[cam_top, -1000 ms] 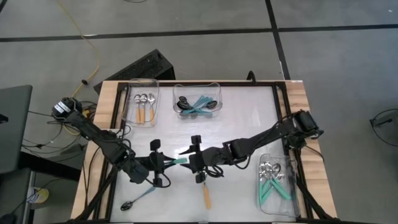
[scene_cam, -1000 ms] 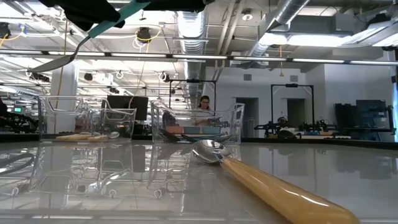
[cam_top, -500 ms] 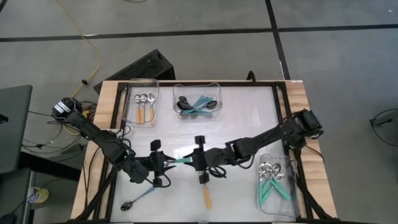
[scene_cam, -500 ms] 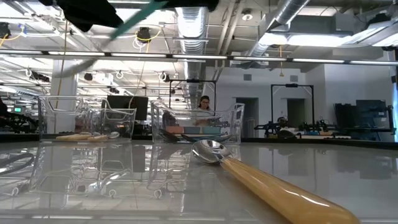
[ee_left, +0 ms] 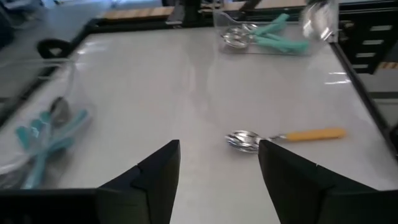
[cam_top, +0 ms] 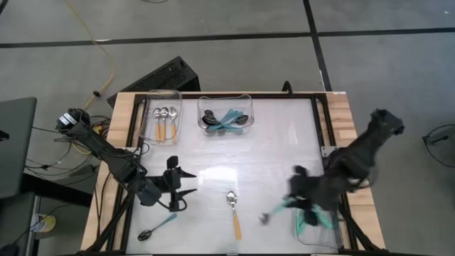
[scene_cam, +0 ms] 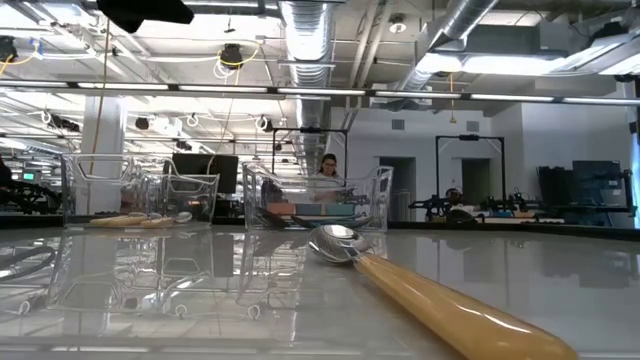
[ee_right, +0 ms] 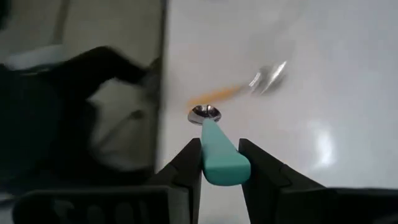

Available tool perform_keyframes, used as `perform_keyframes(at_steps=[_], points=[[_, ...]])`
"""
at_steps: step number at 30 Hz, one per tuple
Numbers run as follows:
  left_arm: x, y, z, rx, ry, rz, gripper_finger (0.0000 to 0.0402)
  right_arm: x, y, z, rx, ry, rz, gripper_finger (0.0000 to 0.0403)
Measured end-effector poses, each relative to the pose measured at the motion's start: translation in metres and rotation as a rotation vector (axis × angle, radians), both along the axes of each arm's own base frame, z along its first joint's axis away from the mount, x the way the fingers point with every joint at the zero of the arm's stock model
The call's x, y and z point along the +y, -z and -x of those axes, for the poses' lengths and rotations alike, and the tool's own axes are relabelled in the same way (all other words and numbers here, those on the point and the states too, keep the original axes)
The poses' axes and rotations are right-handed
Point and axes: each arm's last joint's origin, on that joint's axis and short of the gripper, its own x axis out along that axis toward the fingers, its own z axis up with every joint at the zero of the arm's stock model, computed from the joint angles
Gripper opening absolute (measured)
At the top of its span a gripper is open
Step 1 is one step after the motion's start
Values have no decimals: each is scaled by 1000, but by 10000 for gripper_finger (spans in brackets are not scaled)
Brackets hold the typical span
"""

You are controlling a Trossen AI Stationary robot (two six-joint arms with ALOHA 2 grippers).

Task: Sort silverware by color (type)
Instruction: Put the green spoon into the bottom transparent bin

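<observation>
My right gripper (cam_top: 297, 199) is near the table's right front, shut on a teal-handled spoon (cam_top: 274, 212), beside a clear bin (cam_top: 328, 229) that holds teal spoons. Left of the middle, my left gripper (cam_top: 179, 186) stands open with nothing between its fingers (ee_left: 217, 168). An orange-handled spoon (cam_top: 233, 213) lies flat on the table between the two grippers. A blue-handled spoon (cam_top: 156, 228) lies near the front left edge. My right gripper pinches the teal spoon's handle (ee_right: 219, 155) between its two fingers. The spoon runs along the fingers and sticks out ahead of them, with the bowl (ee_right: 205, 114) at the free end. It is lifted clear of the table.
At the far edge stand a clear bin with orange-handled spoons (cam_top: 163, 121) and another with dark-bowled blue-handled spoons (cam_top: 226, 119). The table's middle is bare white surface (cam_top: 277, 142). In the low view the orange-handled spoon (scene_cam: 420, 295) lies close in front.
My left gripper has opened and let go of the teal spoon, then drawn back a little toward the left edge. My right gripper has shut on the spoon's handle and carried it quickly toward the right front, next to the bin with teal spoons.
</observation>
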Motion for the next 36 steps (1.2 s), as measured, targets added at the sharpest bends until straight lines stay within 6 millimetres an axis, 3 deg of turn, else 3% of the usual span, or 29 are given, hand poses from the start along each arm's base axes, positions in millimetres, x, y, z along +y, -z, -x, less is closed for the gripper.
perform_keyframes(at_steps=[3, 7, 12, 21, 29, 32, 36], points=[[2, 0, -1, -7, -21, -22, 201, 1, -9, 41, 83, 63, -106, 106], [5, 0, -3, -10, -38, -10, 200, -9, -5, 84, 241, 247, -97, 106], [7, -1, -5, -19, -66, 17, 200, -17, 3, 116, 381, 419, -6, 106], [14, -4, -11, -59, -114, 72, 200, -12, 9, 116, 362, 460, 4, 115], [17, -5, -14, -72, -123, 76, 200, -6, 16, 103, 486, 505, 1, 258], [17, -5, -14, -70, -122, 74, 200, -2, 19, 99, 526, 493, 5, 286], [17, -5, -14, -60, -109, 51, 200, 5, 21, 96, 546, 450, -21, 294]])
